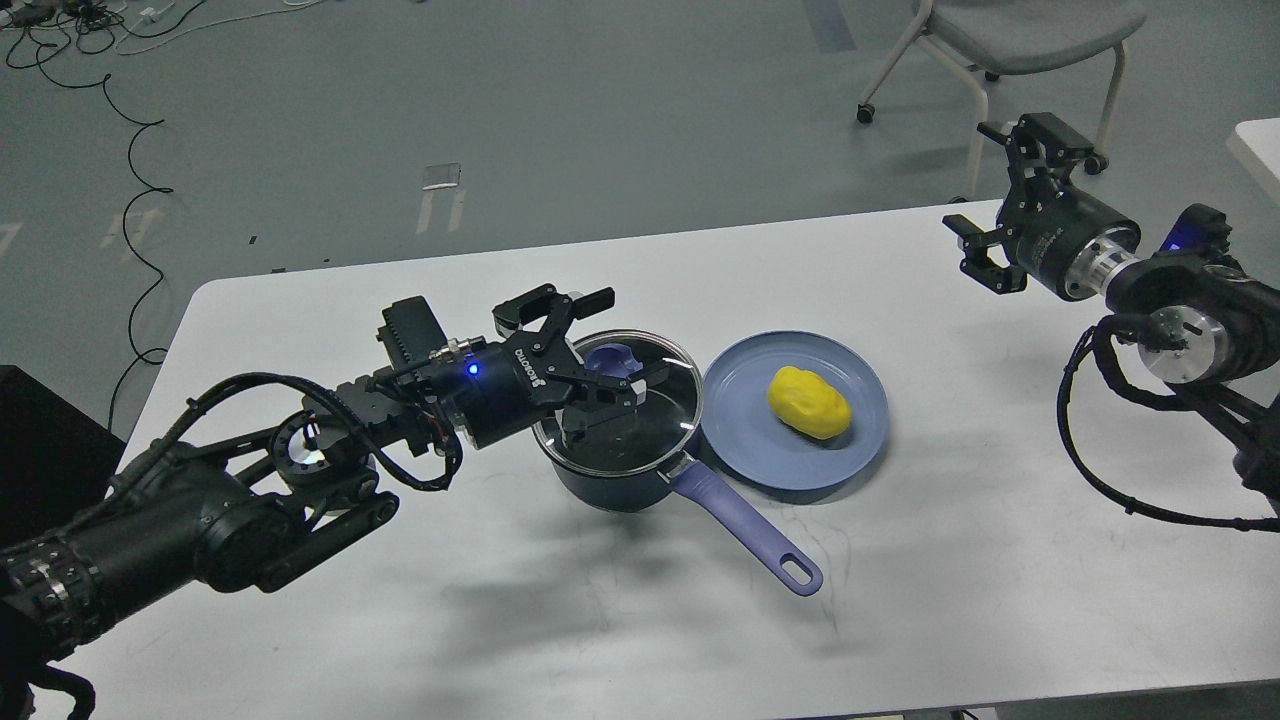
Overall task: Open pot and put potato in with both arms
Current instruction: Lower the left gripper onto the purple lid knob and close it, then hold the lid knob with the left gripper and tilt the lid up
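The dark navy pot [612,478] stands mid-table with a glass lid [640,425] on it, and its lavender handle [745,528] points toward the front right. My left gripper [603,352] is open just over the lid, with fingers on either side of the lid's lavender knob [612,357]. I cannot tell whether they touch it. The yellow potato [808,401] lies on a blue plate [740,425] right of the pot. My right gripper [985,197] is open and empty, held high over the table's far right corner, well away from the potato.
The white table [420,630] has bare surface in front of and right of the plate. A grey chair [1020,40] stands beyond the far edge. Cables [130,200] lie on the floor at the left. Another white table corner [1262,150] is at the right edge.
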You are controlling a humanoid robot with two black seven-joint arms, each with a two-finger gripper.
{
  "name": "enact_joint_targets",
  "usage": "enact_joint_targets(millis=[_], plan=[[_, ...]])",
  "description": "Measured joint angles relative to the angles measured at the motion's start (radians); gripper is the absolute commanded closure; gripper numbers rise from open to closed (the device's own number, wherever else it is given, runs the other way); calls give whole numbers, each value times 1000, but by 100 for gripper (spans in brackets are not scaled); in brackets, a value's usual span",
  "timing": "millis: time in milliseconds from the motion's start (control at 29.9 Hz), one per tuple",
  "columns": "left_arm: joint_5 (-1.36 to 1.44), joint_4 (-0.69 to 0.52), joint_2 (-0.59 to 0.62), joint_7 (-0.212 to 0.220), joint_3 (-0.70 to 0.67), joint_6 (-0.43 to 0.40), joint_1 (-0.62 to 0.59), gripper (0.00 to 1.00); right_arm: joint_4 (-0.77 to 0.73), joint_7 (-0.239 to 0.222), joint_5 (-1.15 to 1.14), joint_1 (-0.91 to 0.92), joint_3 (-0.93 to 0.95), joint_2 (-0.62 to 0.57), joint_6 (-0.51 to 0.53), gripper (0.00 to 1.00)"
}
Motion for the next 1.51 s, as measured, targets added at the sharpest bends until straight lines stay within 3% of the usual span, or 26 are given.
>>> enact_joint_targets(millis=[903,1505], plan=[[77,98,-28,0,6,43,24,2,-16,-3,-2,-1,-8,4,-10,0],[71,148,-48,0,98,54,16,2,-17,-6,-3,-2,-8,0,-14,0]])
